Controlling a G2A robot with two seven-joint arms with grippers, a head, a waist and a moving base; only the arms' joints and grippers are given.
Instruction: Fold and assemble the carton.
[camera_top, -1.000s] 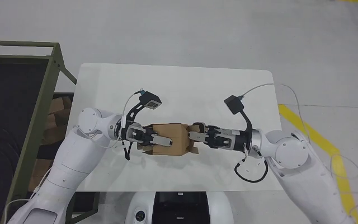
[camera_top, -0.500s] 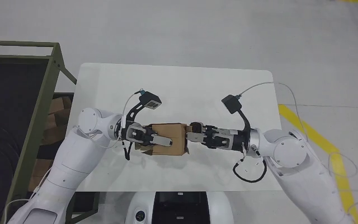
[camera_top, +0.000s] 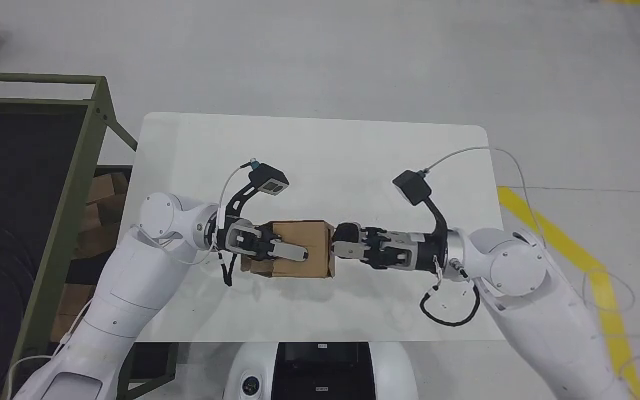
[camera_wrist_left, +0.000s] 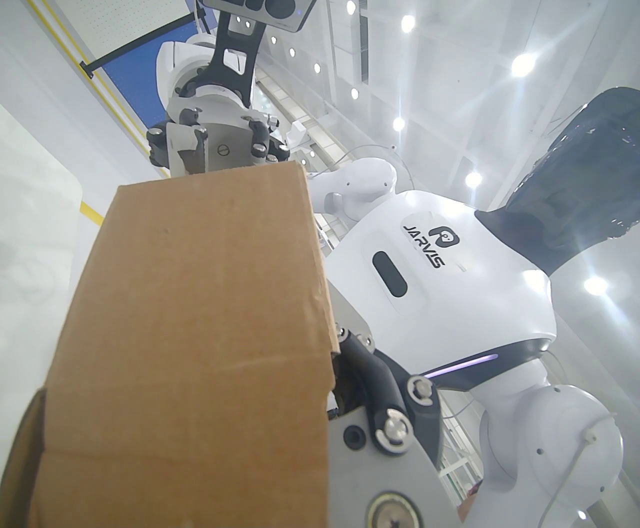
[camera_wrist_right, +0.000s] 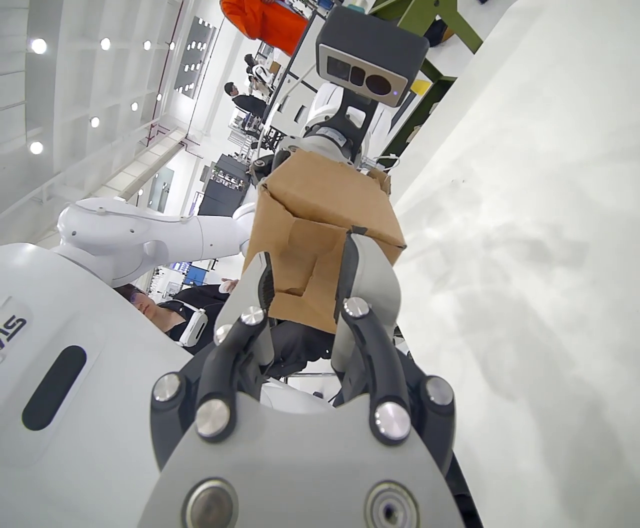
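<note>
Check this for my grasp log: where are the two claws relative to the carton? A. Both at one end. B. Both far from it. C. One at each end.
C: in the top view the left claw is at one end of the carton and the right claw at the opposite end.

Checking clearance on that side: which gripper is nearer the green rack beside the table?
Left. The left gripper holds the carton at the end facing the green rack; the right gripper is at the carton's opposite end, farther away.
</note>
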